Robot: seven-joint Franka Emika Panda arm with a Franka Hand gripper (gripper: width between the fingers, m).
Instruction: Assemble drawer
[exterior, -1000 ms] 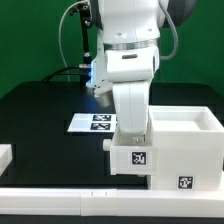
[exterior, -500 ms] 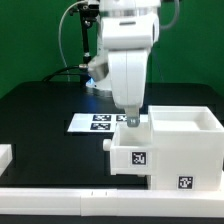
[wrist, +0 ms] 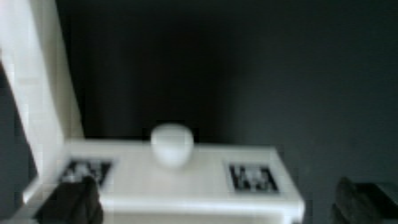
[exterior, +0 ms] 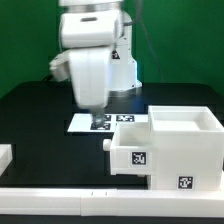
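Observation:
The white drawer casing (exterior: pixel 186 150) stands at the exterior view's right. A white tray (exterior: pixel 132 152) with a tag sticks out of its open side, with the knob (exterior: pixel 106 141) toward the exterior view's left. My gripper (exterior: pixel 95 110) hangs above the black table, left of this tray and apart from it. In the blurred wrist view the tray (wrist: pixel 169 185) with its knob (wrist: pixel 171 145) and two tags lies below my gripper (wrist: pixel 214 205). The dark fingers (wrist: pixel 63 205) stand wide apart and hold nothing. A second tray (exterior: pixel 5 156) shows at the far left edge.
The marker board (exterior: pixel 85 124) lies flat on the black table behind the tray. A long white border rail (exterior: pixel 90 196) runs along the front; a white strip, perhaps the same rail, shows in the wrist view (wrist: pixel 36 90). Cables hang behind the arm.
My arm has risen and swung to the exterior view's left, away from the tray it stood over. The tray stays in the casing.

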